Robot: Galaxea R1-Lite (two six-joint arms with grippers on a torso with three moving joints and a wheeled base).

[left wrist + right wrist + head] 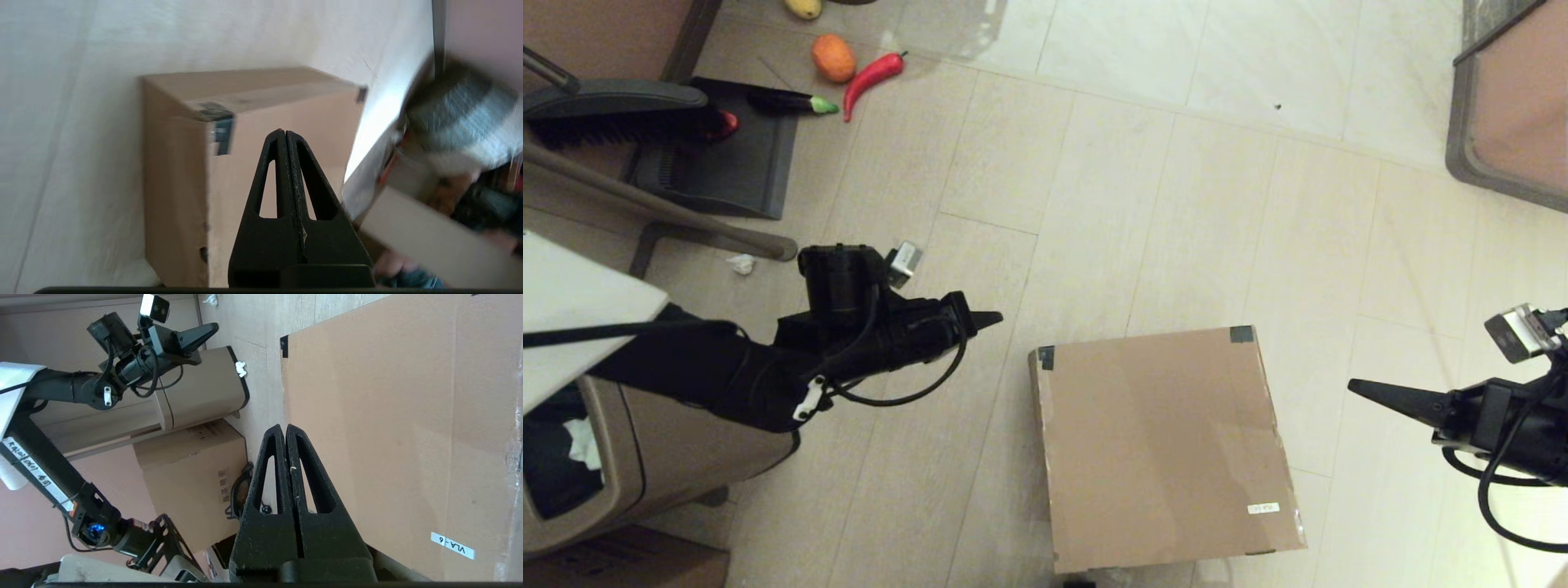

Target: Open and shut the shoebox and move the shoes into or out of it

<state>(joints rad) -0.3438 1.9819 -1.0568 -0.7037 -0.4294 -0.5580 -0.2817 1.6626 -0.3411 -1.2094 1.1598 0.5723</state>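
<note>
We see the shoebox [1164,445] lying closed on the floor at about 6 o'clock in the head view, lid down flat, black tape at its 2 far corners and a small white label [1263,508] near its right front corner. The left gripper [988,319] hangs at about 9 o'clock from the box, fingers pressed together on nothing, tip aimed toward 3 o'clock at the taped far-left corner. The right gripper [1357,387] hangs at 3 o'clock from the box, likewise closed and empty, pointing toward 9 o'clock at the right edge. We judge both tips near and clear of the cardboard, the left seemingly nearer its corner. The box's long axis probably runs from 12 to 6 o'clock. The shoes are not visible; presumably they are inside.
</note>
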